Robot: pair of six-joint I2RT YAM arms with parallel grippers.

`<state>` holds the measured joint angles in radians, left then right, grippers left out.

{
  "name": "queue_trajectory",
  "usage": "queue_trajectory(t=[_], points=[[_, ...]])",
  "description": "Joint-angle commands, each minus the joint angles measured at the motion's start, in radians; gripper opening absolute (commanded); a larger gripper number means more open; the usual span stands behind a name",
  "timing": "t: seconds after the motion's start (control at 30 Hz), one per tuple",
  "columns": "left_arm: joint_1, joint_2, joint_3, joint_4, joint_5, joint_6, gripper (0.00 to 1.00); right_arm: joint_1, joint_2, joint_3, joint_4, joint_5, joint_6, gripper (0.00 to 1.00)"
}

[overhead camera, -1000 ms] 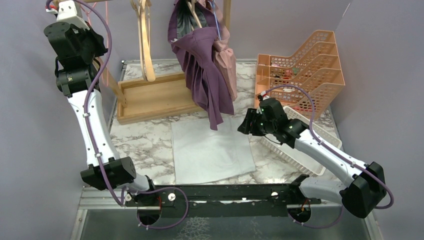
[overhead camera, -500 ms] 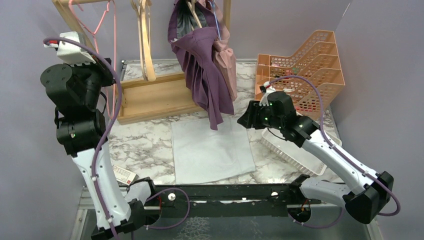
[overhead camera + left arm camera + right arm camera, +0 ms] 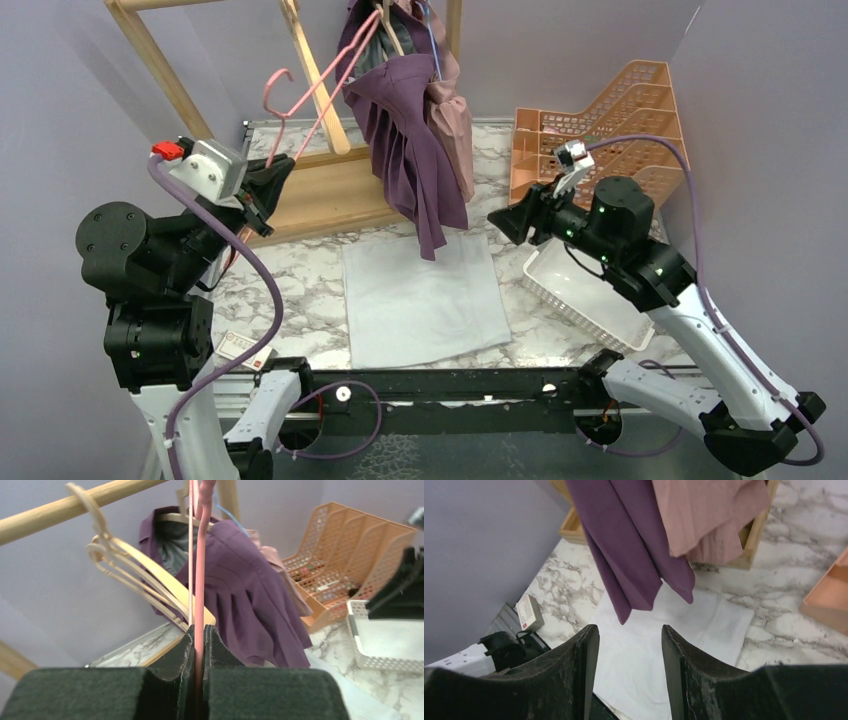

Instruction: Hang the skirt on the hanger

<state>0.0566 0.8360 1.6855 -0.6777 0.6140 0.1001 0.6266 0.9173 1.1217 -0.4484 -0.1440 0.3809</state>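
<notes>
The skirt is a pale white-grey cloth lying flat on the marble table, front centre; it also shows in the right wrist view. My left gripper is shut on a thin pink hanger and holds it tilted in the air, left of the hanging clothes. In the left wrist view the pink hanger runs up from between the closed left gripper. My right gripper is open and empty, above the skirt's right edge. In the right wrist view the right gripper looks down on the skirt.
A wooden rack stands at the back with a purple garment, a pink garment and wooden hangers. An orange file tray and a white basket sit right. A small box lies front left.
My left arm has come up a little and forward, carrying the pink hanger off the rail toward the centre. My right arm has risen, still open.
</notes>
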Motion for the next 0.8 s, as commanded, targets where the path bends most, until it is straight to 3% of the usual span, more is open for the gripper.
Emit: queue_trajectory(t=[0.0,0.17,0.3,0.47,0.77], points=[[-0.063,0.017,0.000,0.022,0.185,0.051,0.00,-0.002,-0.013,0.126,0.028,-0.096,-0.090,0.54],[-0.170,0.063,-0.092,0.078,0.263,-0.013,0.00,-0.002,0.014,0.298,-0.021,-0.363,-0.238,0.64],[-0.246,0.107,-0.201,0.159,0.359,-0.080,0.00,-0.002,0.030,0.344,-0.006,-0.494,-0.291,0.66],[-0.318,0.137,-0.318,0.215,0.426,-0.122,0.00,-0.002,0.037,0.328,0.082,-0.499,-0.337,0.69],[-0.386,0.126,-0.482,0.274,0.479,-0.177,0.00,-0.003,0.189,0.338,-0.020,-0.500,-0.451,0.74]])
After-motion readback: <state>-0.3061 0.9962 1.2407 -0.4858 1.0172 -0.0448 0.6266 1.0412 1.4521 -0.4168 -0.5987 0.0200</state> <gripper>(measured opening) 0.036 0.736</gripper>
